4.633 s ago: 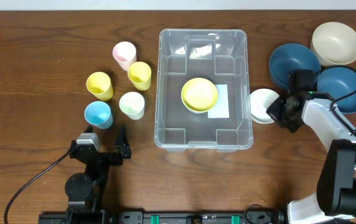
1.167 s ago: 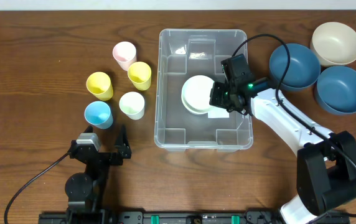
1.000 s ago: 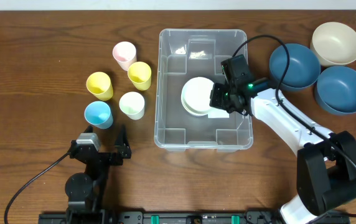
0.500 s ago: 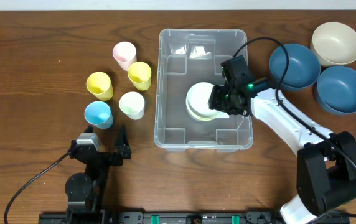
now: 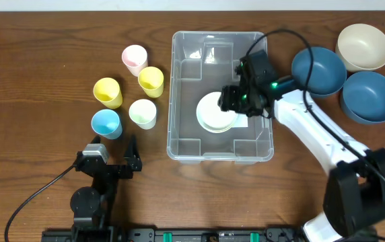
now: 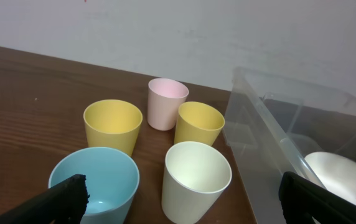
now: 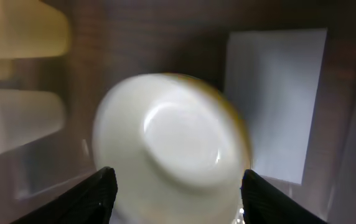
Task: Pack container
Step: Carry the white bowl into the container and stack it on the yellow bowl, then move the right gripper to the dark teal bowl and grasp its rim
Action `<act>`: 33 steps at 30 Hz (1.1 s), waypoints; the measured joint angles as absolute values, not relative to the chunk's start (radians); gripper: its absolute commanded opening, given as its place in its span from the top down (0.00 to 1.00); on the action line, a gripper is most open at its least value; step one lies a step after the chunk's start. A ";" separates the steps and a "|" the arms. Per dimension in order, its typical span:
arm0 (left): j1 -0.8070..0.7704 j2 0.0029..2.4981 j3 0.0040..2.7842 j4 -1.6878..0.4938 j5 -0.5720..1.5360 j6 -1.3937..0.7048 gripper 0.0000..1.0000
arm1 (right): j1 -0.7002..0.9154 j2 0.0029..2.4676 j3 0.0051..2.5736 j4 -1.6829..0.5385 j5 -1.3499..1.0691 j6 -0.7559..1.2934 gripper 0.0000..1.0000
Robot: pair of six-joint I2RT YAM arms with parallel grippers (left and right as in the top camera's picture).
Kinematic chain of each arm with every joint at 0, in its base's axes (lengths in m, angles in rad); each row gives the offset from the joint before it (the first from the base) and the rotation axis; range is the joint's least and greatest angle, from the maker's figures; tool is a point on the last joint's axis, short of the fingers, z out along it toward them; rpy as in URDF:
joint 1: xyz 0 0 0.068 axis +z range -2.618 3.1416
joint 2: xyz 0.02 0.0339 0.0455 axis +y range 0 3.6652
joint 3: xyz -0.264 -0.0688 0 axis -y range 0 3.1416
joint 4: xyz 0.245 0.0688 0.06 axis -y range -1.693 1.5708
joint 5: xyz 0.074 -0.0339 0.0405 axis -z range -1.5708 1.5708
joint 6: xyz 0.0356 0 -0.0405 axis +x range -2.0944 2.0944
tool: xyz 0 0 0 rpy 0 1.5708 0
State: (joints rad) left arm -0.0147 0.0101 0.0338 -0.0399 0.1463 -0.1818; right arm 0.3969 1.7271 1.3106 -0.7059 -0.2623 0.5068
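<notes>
The clear container [image 5: 186, 81] stands mid-table with a white label [image 5: 242, 123] on its base. Inside it a white bowl [image 5: 214, 112] lies right side up, and a yellowish rim [image 7: 243, 127] peeks from under it in the right wrist view. My right gripper [image 5: 235, 100] hovers just over the bowl's right side, open, its fingers [image 7: 101, 191] apart on either side of the bowl [image 7: 172, 149] with nothing gripped. My left gripper [image 5: 114, 150] rests open at the near left, facing the cups, nothing between its fingers [image 6: 63, 198].
Five cups stand left of the container: pink [image 5: 134, 59], yellow [image 5: 151, 81], yellow [image 5: 108, 92], cream [image 5: 143, 113], blue [image 5: 106, 123]. At the right are two dark blue bowls [image 5: 318, 70] [image 5: 369, 95] and a cream bowl [image 5: 363, 46].
My right gripper has opened and let go of the white bowl, which now rests in the container; the gripper has moved up and across to over the container. The left arm is still.
</notes>
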 measured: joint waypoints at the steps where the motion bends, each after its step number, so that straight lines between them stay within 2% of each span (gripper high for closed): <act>1: -0.015 0.010 0.034 -0.040 0.146 -0.182 0.02 | 0.397 1.711 1.336 -0.725 -0.263 0.505 0.32; 7: -0.015 0.010 0.034 -0.040 0.146 -0.181 0.02 | 0.397 1.583 1.461 -0.786 -0.254 0.490 0.11; 9: -0.015 0.010 0.034 -0.040 0.146 -0.182 0.02 | 0.397 1.540 1.492 -0.801 -0.210 0.486 0.01; 16: -0.015 0.010 0.034 -0.040 0.146 -0.182 0.02 | 0.329 1.452 1.526 -0.868 0.005 0.490 0.01; 25: -0.015 0.010 0.034 -0.040 0.146 -0.182 0.02 | -0.066 1.503 1.527 -1.027 0.128 0.649 0.01; 33: -0.015 0.010 0.034 -0.040 0.146 -0.182 0.02 | -0.334 1.637 1.527 -1.115 0.089 0.735 0.01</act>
